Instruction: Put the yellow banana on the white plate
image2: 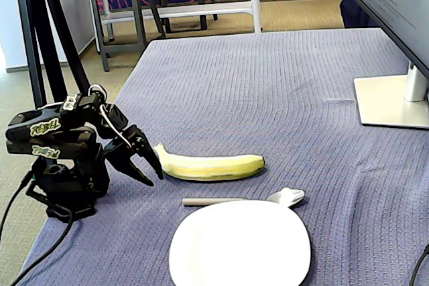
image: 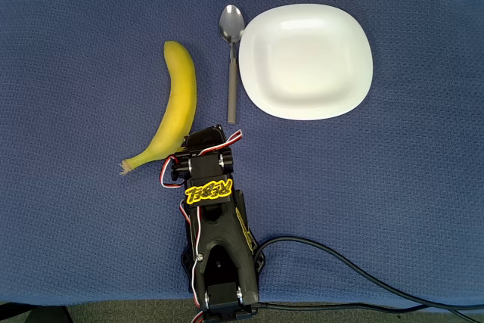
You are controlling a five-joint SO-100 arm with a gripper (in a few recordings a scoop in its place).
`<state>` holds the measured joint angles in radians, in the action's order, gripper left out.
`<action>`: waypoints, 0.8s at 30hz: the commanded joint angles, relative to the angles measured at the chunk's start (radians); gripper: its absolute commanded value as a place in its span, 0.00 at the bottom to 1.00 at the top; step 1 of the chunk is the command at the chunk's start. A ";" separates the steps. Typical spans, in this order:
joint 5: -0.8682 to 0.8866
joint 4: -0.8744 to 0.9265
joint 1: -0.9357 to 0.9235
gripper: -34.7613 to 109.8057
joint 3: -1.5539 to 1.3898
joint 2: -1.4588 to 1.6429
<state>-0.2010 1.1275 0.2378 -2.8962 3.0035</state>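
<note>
The yellow banana [image: 180,106] lies on the blue cloth left of centre in the overhead view, its stem end toward the arm. In the fixed view the banana [image2: 211,165] rests just beyond the plate. The white plate [image: 306,62] sits at the upper right with nothing on it, and it shows near the front edge in the fixed view [image2: 240,246]. My black gripper [image: 203,137] hovers beside the banana's stem end. Seen from the side, the gripper [image2: 155,178] points down at the cloth, open, with nothing between its fingers and a small gap to the banana.
A grey metal spoon [image: 231,66] lies between banana and plate, close to the plate's rim [image2: 234,200]. A monitor stand [image2: 392,102] occupies the far right of the table. Black cables [image: 363,277] trail from the arm's base.
</note>
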 commanded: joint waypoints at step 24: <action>0.207 -0.046 0.071 0.39 0.445 -0.397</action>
<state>-0.0721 1.0753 0.2930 -2.6354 2.7382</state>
